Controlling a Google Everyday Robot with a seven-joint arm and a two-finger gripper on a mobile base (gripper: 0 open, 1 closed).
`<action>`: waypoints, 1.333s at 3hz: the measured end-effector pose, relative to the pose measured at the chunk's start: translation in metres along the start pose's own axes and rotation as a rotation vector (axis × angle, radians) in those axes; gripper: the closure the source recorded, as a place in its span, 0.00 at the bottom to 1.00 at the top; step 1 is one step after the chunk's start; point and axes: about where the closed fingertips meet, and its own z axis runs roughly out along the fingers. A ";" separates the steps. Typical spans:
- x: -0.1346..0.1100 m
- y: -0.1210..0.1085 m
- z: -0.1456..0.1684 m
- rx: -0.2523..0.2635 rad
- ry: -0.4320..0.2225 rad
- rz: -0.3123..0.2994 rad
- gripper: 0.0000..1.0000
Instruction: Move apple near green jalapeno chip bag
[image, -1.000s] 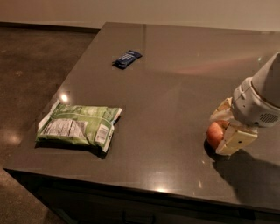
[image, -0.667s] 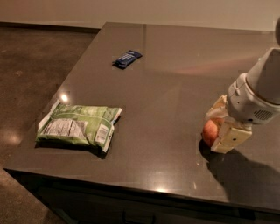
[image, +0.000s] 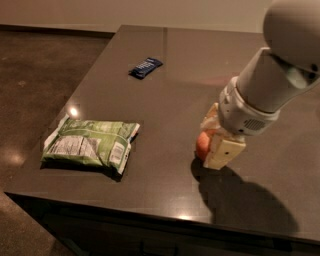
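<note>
Fingers clamp small red apple; gripper at dark desk's right.
Transport step, as I judge it; next: carry left to crinkly green chip bag.

A dark, glossy table fills most of the frame, its near edge running along the bottom and its left edge slanting from the upper middle down to the lower left. A small dark blue wrapper lies flat on it in the upper middle, angled, well apart from everything else. Small bright spots of reflected light show on the tabletop at the left and near the bottom edge. A heavy shadow spreads across the lower right of the table, just below the gripper at right of centre. Brown mottled floor takes up the left side, and a strip of pale wall runs along the top
</note>
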 end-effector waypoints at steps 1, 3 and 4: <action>-0.042 -0.007 0.016 0.010 -0.051 -0.037 1.00; -0.092 -0.024 0.035 0.027 -0.127 -0.086 1.00; -0.100 -0.028 0.046 0.030 -0.132 -0.107 0.85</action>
